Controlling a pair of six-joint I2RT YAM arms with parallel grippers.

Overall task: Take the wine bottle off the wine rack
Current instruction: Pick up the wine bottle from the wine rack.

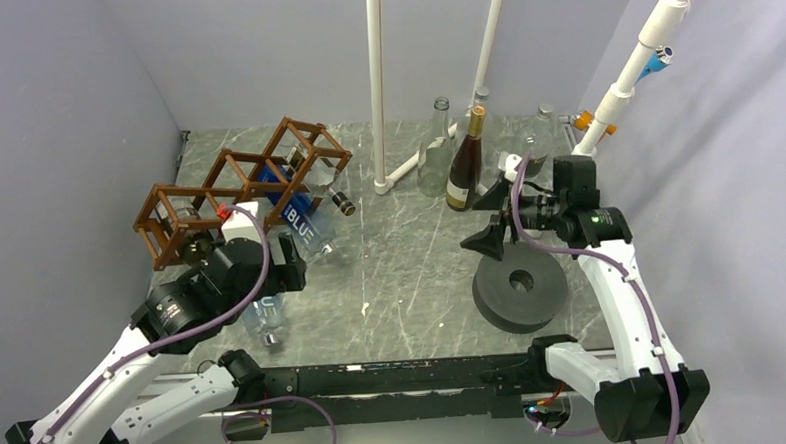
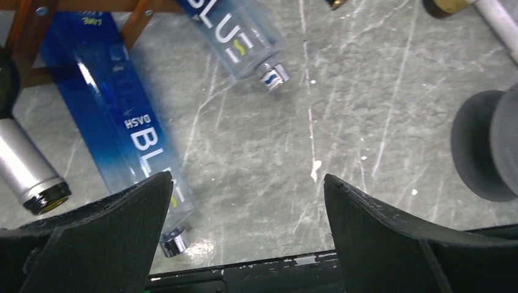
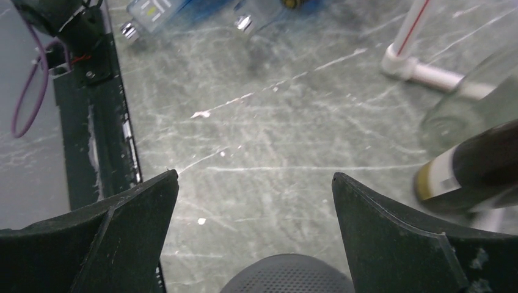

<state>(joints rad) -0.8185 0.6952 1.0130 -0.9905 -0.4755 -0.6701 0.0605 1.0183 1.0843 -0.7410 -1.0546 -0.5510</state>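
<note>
The brown wooden wine rack (image 1: 229, 189) stands at the back left, with its sticks along the top left of the left wrist view (image 2: 142, 17). Two blue bottles lettered BLU lie in its cells, necks pointing out; one (image 2: 125, 131) reaches under my left finger and the other (image 2: 238, 33) is further off. A dark wine bottle with a silver foil neck (image 2: 24, 166) lies in the cell at the far left. My left gripper (image 1: 289, 272) (image 2: 247, 183) is open and empty, just in front of the rack. My right gripper (image 1: 482, 236) (image 3: 255, 177) is open and empty.
A black round disc (image 1: 519, 285) (image 3: 287, 276) lies under the right gripper. A dark wine bottle (image 1: 464, 164) (image 3: 476, 168) and clear bottles (image 1: 434, 150) stand at the back beside white pipes (image 1: 376, 83). A clear bottle's dark neck (image 1: 340, 202) sticks out of the rack's right end.
</note>
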